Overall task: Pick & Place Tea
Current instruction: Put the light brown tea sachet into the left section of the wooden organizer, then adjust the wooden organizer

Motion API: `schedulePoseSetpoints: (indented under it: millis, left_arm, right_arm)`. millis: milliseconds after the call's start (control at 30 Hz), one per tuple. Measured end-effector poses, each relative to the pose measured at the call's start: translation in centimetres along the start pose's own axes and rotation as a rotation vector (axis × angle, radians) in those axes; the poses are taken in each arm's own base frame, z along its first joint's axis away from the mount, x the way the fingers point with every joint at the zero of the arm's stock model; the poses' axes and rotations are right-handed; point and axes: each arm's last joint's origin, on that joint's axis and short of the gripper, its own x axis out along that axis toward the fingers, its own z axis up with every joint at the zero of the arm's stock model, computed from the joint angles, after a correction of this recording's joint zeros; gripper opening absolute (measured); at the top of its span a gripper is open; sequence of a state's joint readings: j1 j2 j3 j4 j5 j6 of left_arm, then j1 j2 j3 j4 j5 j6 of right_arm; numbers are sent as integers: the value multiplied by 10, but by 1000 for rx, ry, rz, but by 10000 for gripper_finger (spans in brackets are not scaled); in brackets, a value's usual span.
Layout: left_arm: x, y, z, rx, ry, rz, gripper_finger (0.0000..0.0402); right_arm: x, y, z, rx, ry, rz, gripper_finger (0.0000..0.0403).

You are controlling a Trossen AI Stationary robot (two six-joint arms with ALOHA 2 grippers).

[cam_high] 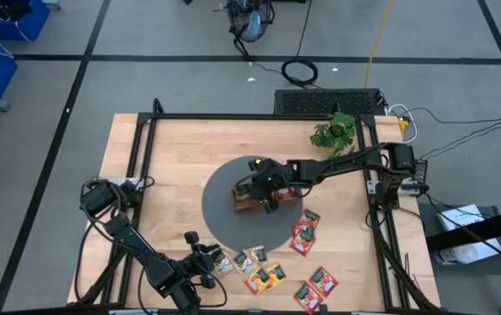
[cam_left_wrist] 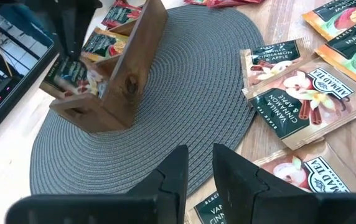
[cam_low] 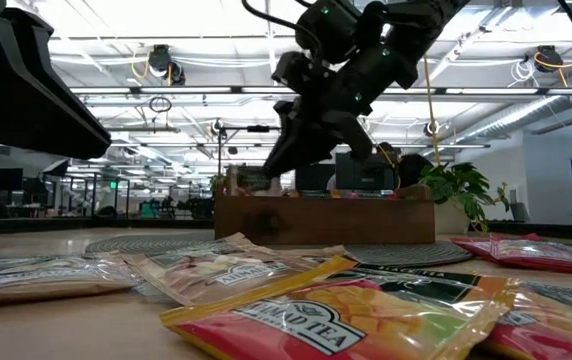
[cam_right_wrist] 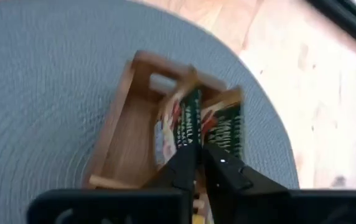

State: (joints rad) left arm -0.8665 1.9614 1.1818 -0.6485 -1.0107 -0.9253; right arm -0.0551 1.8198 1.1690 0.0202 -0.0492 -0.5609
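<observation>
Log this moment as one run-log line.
right gripper: over wooden tray, at upright sachets | left gripper: idle near loose sachets | mat: under tray

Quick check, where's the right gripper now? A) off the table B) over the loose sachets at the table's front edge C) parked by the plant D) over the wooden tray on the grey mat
D: the right gripper is over the wooden tray on the grey mat, at the sachets standing in it.

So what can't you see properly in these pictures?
- Right wrist view: the right gripper hides the near end of the wooden tray; whether it grips a tea sachet is unclear.
- High view: the arm covers the tray's contents.
- Low view: the tray wall hides its inside.
- Left wrist view: the left gripper covers one beige sachet.
</observation>
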Motion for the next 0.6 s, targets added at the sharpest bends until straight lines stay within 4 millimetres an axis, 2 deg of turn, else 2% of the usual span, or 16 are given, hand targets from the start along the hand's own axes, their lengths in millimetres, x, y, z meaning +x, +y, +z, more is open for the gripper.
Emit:
schedulePoseSetpoints:
  millis: [200, 333, 433, 600]
  left_arm:
    - [0, 0, 0, 0, 0, 0, 81]
    - [0, 0, 0, 1, 8, -2, 81]
    - [1, 1, -4, -10, 13, 1, 81]
    - [6, 6, -13, -50, 28, 20, 81]
  right_arm:
    - [0, -1, 2, 49, -16, -13, 84]
    - [-6, -2, 4, 104, 28, -92, 110]
    - [-20, -3, 10, 132, 51, -136, 118]
    - [-48, 5, 13, 196, 117, -84, 110]
